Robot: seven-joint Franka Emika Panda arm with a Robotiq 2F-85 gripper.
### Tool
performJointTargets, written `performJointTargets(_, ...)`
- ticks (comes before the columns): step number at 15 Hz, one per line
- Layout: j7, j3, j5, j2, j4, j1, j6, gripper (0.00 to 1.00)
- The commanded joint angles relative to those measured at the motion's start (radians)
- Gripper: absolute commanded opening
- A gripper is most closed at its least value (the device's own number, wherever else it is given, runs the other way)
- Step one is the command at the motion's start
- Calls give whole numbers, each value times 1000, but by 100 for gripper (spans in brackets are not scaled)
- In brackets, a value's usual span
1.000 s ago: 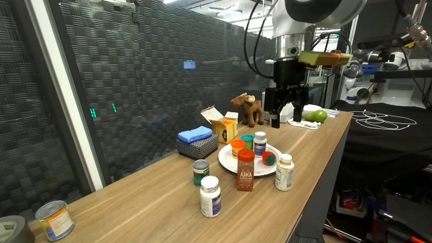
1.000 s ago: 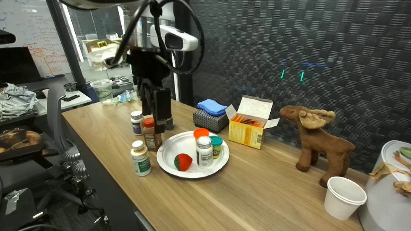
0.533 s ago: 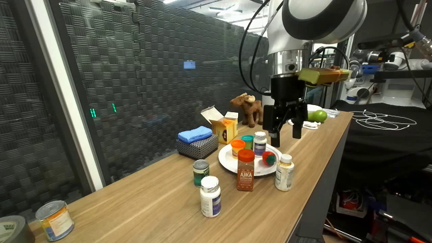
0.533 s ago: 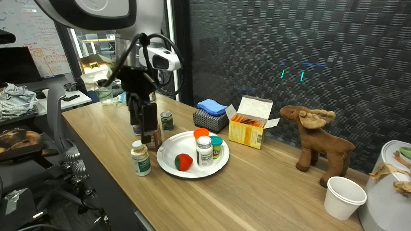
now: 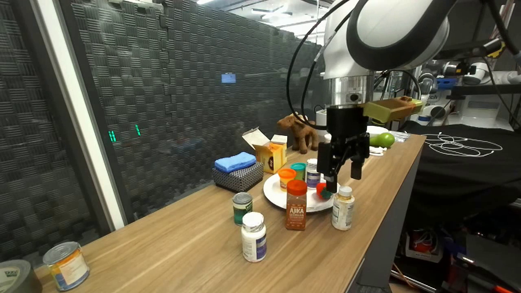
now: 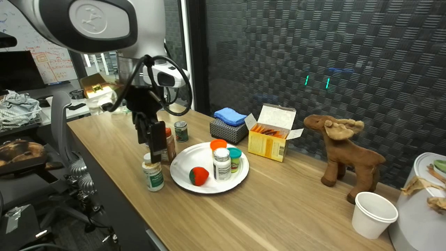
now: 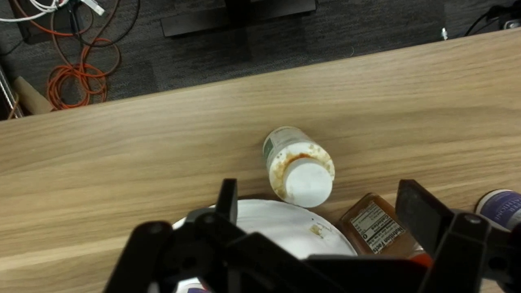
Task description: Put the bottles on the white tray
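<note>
Empty fingers stand wide apart above the upright, green-labelled white pill bottle, on the worktop just beside the white tray. In the wrist view its cap shows between them; a mostly downward reach seems next.

Pincer spread wide, pointing down; arm bent above.

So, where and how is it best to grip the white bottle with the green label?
Probably grip the bottle from above, around its upper body below the narrower cap: it stands upright, and the white tray close by may limit one side.
</note>
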Motion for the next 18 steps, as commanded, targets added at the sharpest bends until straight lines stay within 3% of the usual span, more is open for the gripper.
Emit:
performJointTargets(1,37,5,-37,-7,-25,1,58,100)
performJointTargets(2,39,4,-38,-6,-28,0,65,75)
performJointTargets(3,44,4,-42,-4,-30,0,72,75)
performJointTargets(11,88,2,-72,-7,-40,-3,102,13)
performJointTargets(18,81,5,-96,-65,-21,-2,33,15)
